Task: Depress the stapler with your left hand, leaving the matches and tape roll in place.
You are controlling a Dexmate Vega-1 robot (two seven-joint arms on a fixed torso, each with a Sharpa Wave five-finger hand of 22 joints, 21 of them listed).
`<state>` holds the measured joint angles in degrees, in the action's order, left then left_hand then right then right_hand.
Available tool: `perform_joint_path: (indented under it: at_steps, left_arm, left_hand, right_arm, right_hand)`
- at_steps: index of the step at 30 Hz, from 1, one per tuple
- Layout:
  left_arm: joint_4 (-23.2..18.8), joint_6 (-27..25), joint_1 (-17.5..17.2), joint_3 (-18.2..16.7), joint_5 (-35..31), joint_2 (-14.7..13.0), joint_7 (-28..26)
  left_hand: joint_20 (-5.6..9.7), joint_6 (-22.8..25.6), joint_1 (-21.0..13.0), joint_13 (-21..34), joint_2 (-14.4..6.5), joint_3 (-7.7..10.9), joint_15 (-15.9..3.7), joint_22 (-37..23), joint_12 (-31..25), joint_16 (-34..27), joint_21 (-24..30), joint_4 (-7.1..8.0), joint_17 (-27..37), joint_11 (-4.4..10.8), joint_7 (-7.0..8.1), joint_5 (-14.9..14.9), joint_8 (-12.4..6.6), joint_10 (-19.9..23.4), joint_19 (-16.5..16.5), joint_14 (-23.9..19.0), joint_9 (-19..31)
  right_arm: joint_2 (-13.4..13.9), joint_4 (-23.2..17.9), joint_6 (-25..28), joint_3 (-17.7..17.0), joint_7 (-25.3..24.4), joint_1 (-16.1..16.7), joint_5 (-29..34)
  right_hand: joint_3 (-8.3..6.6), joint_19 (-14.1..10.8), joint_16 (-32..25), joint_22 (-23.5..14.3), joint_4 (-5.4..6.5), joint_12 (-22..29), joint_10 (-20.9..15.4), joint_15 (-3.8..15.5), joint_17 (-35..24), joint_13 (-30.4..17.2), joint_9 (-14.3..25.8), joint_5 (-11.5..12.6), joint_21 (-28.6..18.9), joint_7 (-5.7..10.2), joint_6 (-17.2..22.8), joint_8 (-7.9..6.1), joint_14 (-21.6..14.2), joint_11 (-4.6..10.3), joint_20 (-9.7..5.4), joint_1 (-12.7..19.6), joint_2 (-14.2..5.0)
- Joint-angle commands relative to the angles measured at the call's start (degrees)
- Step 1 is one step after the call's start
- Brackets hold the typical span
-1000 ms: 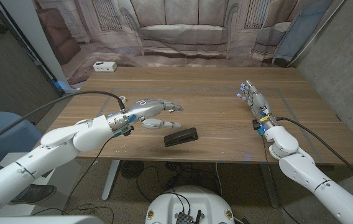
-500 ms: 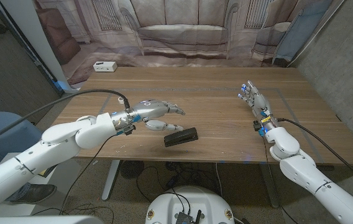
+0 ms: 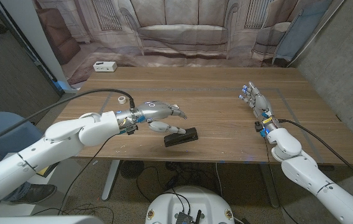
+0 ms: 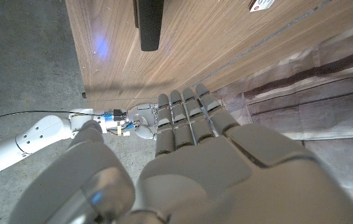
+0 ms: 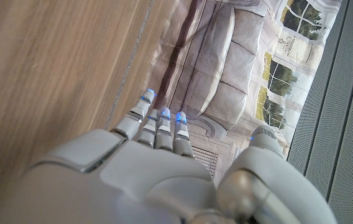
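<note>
We are noting the matches (image 3: pixel 104 66) at the far left corner of the table (image 3: pixel 226 99), and a small tape roll (image 3: pixel 122 99) near the left edge; both are sitting well apart from the working spot, so leaving them alone looks easy from here. We are seeing the left hand (image 3: pixel 158 112) hovering just beside the stapler (image 3: pixel 181 137), fingers extended and slightly apart, holding nothing, thumb (image 3: pixel 164 126) reaching close to the stapler's right end; we cannot tell whether it is touching. We judge this posture is preparing a downward press. The stapler is lying near the front edge, about mid-table. The right hand (image 3: pixel 255 98) is waiting far right, standing on its edge, fingers straight and close together, out of the way.
</note>
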<state>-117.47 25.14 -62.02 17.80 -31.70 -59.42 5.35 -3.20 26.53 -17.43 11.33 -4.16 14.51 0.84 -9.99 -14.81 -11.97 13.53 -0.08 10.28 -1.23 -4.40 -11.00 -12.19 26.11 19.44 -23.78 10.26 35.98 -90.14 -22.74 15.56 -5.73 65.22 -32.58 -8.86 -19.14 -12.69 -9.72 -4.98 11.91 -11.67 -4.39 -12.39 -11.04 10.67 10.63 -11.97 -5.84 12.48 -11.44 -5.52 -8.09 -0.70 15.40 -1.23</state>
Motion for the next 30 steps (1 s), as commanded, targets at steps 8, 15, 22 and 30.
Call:
perform_joint_path:
  at_steps: [8,15,22,30]
  left_arm:
    - [-1.14,-1.41,3.68,3.77,-0.33,-0.72,5.04]
    - [-1.72,-1.61,4.48,4.45,-1.68,-0.96,5.85]
    - [-2.0,-2.05,5.34,5.31,-3.53,-0.85,6.54]
    - [-2.11,-2.43,6.12,6.21,-4.41,-0.84,7.77]
  left_hand:
    - [0.2,1.2,0.97,0.14,-0.51,0.09,-0.06,-0.31,0.07,0.01,-0.13,0.57,0.11,-0.14,-0.01,0.34,-0.09,1.31,0.91,-1.17,0.21]
    - [0.24,1.62,1.35,0.15,-1.09,0.23,0.06,-0.32,0.07,0.1,-0.21,0.86,0.12,0.1,-0.07,0.39,-0.04,1.82,1.14,-1.36,0.22]
    - [0.26,1.71,1.45,0.15,-1.42,0.36,-0.05,-0.33,0.21,0.17,-0.3,0.95,0.12,0.12,0.03,0.39,0.04,1.71,1.12,-1.4,0.22]
    - [0.34,1.54,1.3,0.15,-1.71,0.61,-0.07,-0.31,0.47,0.33,-0.45,0.84,0.07,0.2,0.08,0.36,0.24,1.44,1.09,-1.34,0.22]
  right_arm:
    - [-0.35,1.65,-1.0,0.02,1.31,-0.1,-0.88]
    - [-0.41,1.72,-1.37,-0.13,1.27,0.41,-1.08]
    - [-0.39,1.5,-1.69,-0.41,1.05,1.12,-1.25]
    - [-0.29,1.25,-1.94,-0.62,0.97,1.44,-1.21]
  right_hand:
    - [-0.12,-0.45,0.21,-0.18,-0.37,0.01,-0.44,-0.12,-0.1,-0.27,0.16,0.19,0.02,0.13,0.43,0.09,-0.46,-0.22,0.12,0.04,-0.54]
    - [-0.1,-0.46,0.23,-0.19,-0.41,-0.03,-0.41,-0.2,-0.1,-0.27,0.16,0.2,0.06,0.17,0.37,0.12,-0.46,-0.27,0.12,0.06,-0.57]
    - [-0.07,-0.48,0.25,-0.19,-0.45,-0.04,-0.43,-0.17,-0.1,-0.27,0.16,0.2,0.11,0.17,0.38,0.13,-0.46,-0.23,0.13,0.06,-0.58]
    - [-0.04,-0.53,0.27,-0.19,-0.47,-0.05,-0.43,-0.14,-0.1,-0.27,0.16,0.2,0.14,0.17,0.42,0.12,-0.46,-0.19,0.12,0.04,-0.6]
